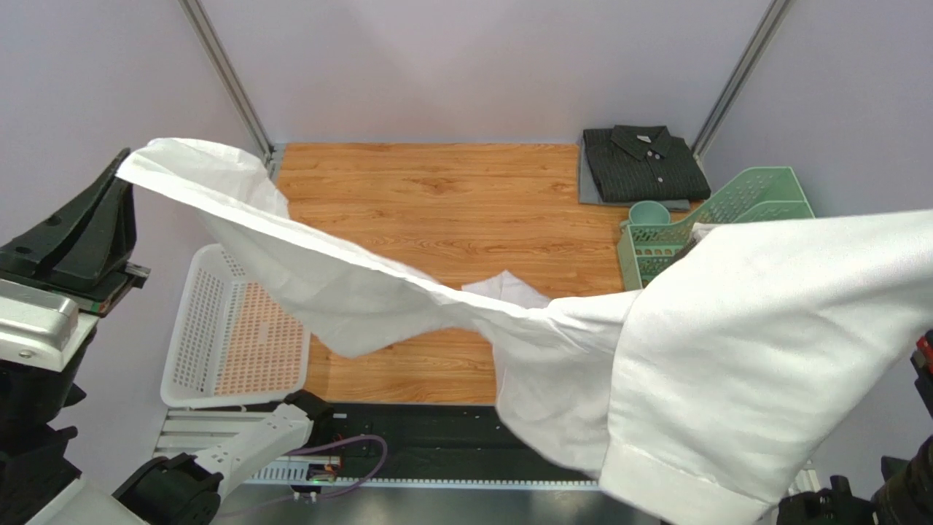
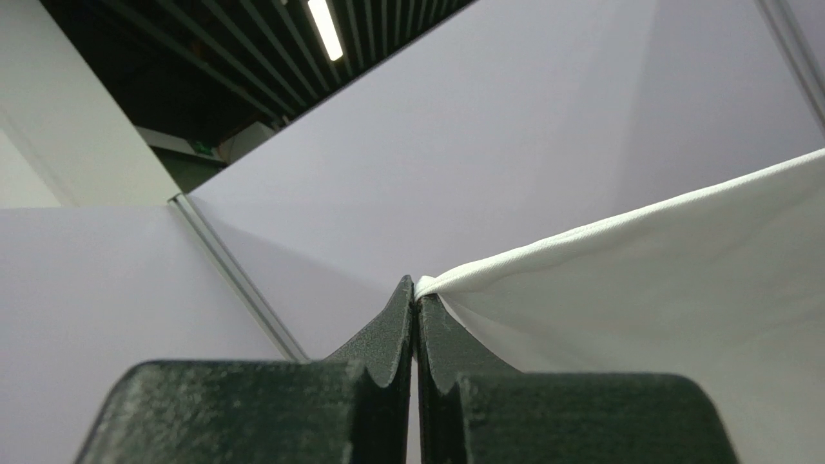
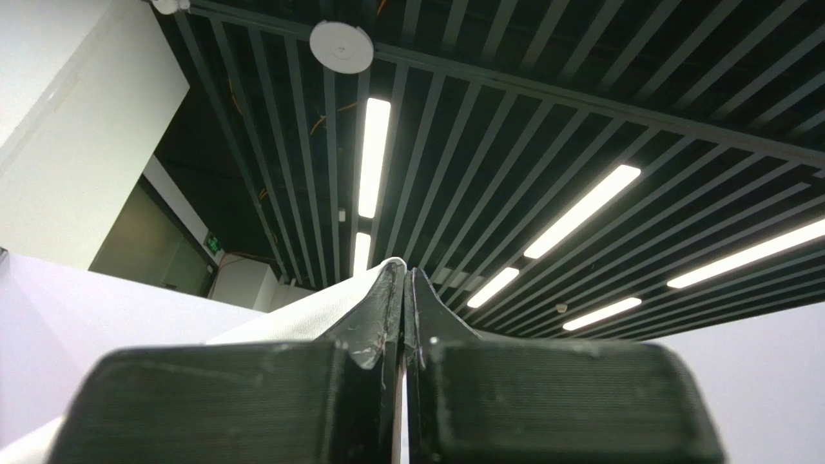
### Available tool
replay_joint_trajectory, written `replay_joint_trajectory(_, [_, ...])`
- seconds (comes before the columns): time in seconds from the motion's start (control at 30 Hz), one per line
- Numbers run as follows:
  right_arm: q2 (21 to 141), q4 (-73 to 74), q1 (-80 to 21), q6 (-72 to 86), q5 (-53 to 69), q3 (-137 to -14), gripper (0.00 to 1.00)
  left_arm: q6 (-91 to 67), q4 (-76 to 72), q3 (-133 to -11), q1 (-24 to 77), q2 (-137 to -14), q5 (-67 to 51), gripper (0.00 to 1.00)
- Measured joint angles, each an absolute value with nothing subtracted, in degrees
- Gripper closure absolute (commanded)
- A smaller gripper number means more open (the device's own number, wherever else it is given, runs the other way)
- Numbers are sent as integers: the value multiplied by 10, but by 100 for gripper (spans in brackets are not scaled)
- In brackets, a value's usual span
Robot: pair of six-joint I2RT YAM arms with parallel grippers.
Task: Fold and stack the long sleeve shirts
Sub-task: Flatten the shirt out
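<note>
- Long sleeve shirts, count three: one white shirt [image 1: 745,328], one dark shirt [image 1: 643,164] with fine stripes, one grey shirt.
- White shirt: held aloft above the table [image 1: 438,197], unfolded, touching no surface that shows. Long axis left to right across the top view, from a high corner at the far left, sagging through the middle, up to a broad panel at the right edge. Small pointed flap (perhaps the collar) standing up near the middle; banded edge (cuff or hem, cannot tell which) hanging lowest at the near right.
- Dark shirt: folded flat in the far right corner of the table, on a folded grey shirt [image 1: 588,188]. Collar toward the far wall, buttons up, wider left to right than front to back.
- Grippers, count two, both raised with cameras facing upward.
- Left gripper [image 2: 414,290]: clamped tight on the white shirt's left corner, cloth edge running off to the right from the fingertips.
- Right gripper [image 3: 404,275]: pinched closed, white cloth caught at the tips and trailing down to the left.
- White mesh basket [image 1: 219,328], count one: left side of the table, below the shirt's left span.
- Green basket [image 1: 756,197], count one seen (partly hidden behind the white shirt): just beside the dark shirt, on its near right.
</note>
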State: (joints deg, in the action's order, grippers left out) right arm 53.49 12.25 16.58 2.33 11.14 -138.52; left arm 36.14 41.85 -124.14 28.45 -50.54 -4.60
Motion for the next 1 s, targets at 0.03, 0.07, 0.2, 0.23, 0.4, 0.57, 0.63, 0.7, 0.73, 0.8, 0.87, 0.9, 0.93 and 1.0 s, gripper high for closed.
replay_joint_trajectory(0.03, [539, 116, 166, 24, 110, -1380, 100, 361, 414, -1250, 284, -508, -39, 100])
replay_joint_trajectory(0.07, [545, 108, 166, 25, 113, -1374, 100, 363, 408, -1253, 284, -513, -31, 100])
replay_joint_trajectory(0.2, [591, 76, 166, 39, 154, -1317, 100, 381, 368, -1196, 284, -527, 10, 100])
replay_joint_trajectory(0.23, [615, 72, 165, 45, 171, -1305, 100, 389, 342, -1148, 284, -531, 24, 100])
replay_joint_trajectory(0.4, [773, 99, 88, 11, 206, -1247, 100, 402, 276, -967, 241, -625, 31, 100])
replay_joint_trajectory(0.57, [971, 174, -22, -81, 170, -1197, 100, 375, 250, -907, 146, -841, -46, 93])
replay_joint_trajectory(0.63, [1056, 208, -56, -115, 149, -1212, 92, 374, 250, -904, 127, -913, -72, 71])
replay_joint_trajectory(0.7, [1152, 250, -89, -155, 119, -1265, 53, 372, 258, -924, 119, -987, -88, 55])
replay_joint_trajectory(0.73, [1195, 270, -104, -175, 102, -1292, 39, 366, 270, -956, 120, -1038, -91, 49])
replay_joint_trajectory(0.8, [1256, 298, -129, -208, 61, -1341, 14, 359, 305, -1041, 120, -1121, -75, 28])
replay_joint_trajectory(0.87, [1295, 325, -154, -242, 21, -1370, 9, 340, 340, -1154, 117, -1210, -65, 9])
replay_joint_trajectory(0.9, [1301, 342, -163, -256, 4, -1370, 6, 329, 354, -1187, 114, -1234, -63, 8])
replay_joint_trajectory(0.93, [1301, 363, -172, -267, -8, -1366, 5, 321, 366, -1200, 109, -1241, -62, 7])
replay_joint_trajectory(1.0, [1285, 381, -185, -281, -23, -1338, 5, 307, 395, -1196, 94, -1231, -62, 7])
